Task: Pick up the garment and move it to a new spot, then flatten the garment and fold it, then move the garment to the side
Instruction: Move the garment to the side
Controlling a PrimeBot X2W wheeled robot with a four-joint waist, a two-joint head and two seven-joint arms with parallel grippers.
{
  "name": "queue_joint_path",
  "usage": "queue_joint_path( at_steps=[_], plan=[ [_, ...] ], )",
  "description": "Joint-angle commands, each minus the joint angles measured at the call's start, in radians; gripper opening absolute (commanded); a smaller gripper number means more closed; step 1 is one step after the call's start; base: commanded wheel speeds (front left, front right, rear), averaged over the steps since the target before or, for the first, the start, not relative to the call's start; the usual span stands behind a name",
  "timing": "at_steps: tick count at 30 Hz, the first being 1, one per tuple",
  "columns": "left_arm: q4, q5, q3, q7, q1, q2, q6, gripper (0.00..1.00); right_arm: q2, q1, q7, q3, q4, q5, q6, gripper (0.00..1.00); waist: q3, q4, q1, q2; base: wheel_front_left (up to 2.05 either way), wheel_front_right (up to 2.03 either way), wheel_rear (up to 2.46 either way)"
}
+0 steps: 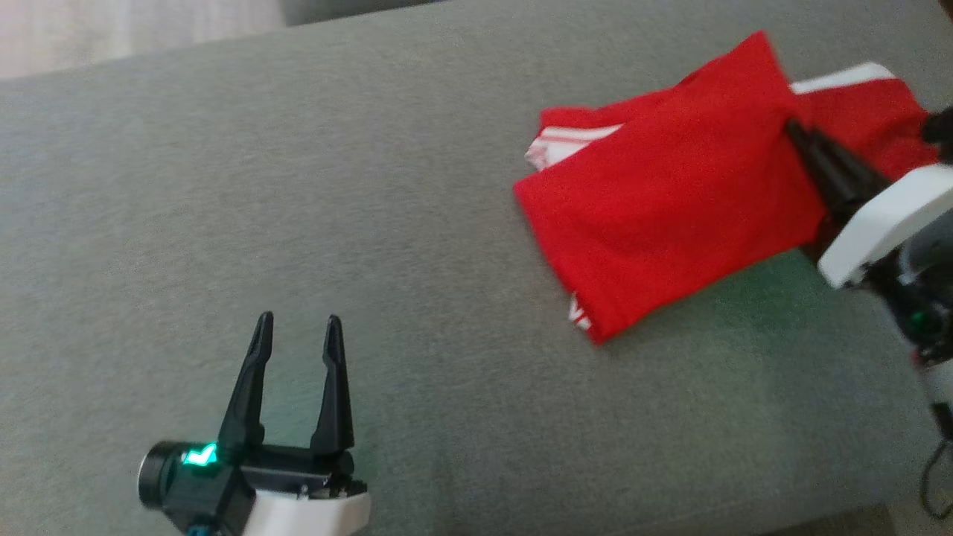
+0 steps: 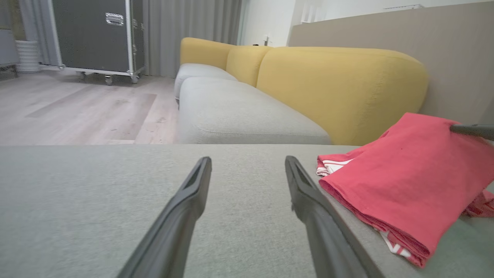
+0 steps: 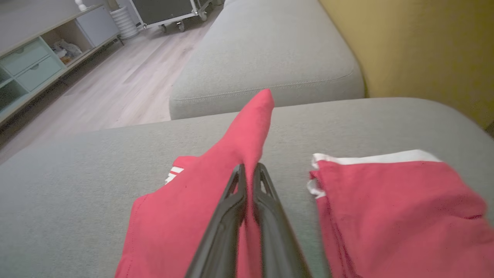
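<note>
A red garment [image 1: 670, 186] with white trim lies partly folded on the grey cushion at the upper right of the head view. My right gripper [image 1: 795, 130] is shut on its right-hand edge, and in the right wrist view the gripper [image 3: 250, 168] pinches a raised fold of the garment [image 3: 247, 139] that peaks above the fingertips. Another part of the cloth lies flat to the right of it. My left gripper [image 1: 299, 326] stands open at the lower left, well apart from the cloth, with nothing between its fingers. The left wrist view has the left gripper [image 2: 249, 164] and the garment [image 2: 405, 177] off to the right.
The work surface is a wide grey cushion [image 1: 298, 186]. Beyond it stand a grey sofa seat [image 2: 231, 112] with yellow backrests [image 2: 339, 81], wooden floor [image 2: 77, 108], a black wheeled case [image 2: 96, 34] and a low cabinet [image 3: 34, 58].
</note>
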Motion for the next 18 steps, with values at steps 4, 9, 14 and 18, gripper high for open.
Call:
queue_joint_path(
  at_steps=[4, 9, 14, 18],
  plan=[
    [-0.031, 0.012, 0.032, -0.006, -0.055, -0.007, -0.025, 1.0, -0.061, -0.049, 0.061, -0.061, -0.117, -0.031, -0.001, 0.0, 0.059, -0.074, -0.0001, 0.0, 0.0, 0.0, 0.0],
    [-0.032, 0.027, 0.041, -0.006, -0.08, -0.007, -0.045, 1.0, -0.092, -0.065, 0.123, -0.142, -0.184, -0.068, -0.001, 0.0, 0.087, -0.095, -0.0001, 0.0, 0.0, 0.0, 0.0],
    [-0.027, 0.038, 0.045, -0.006, -0.094, -0.007, -0.063, 1.0, -0.125, -0.039, 0.177, -0.235, -0.23, -0.104, -0.001, 0.0, 0.106, -0.089, -0.0001, 0.0, 0.0, 0.0, 0.0],
    [-0.023, 0.043, 0.049, -0.006, -0.095, -0.007, -0.073, 1.0, -0.145, 0.001, 0.218, -0.315, -0.257, -0.133, -0.001, 0.0, 0.115, -0.085, -0.0001, 0.0, 0.0, 0.0, 0.0]
  ],
)
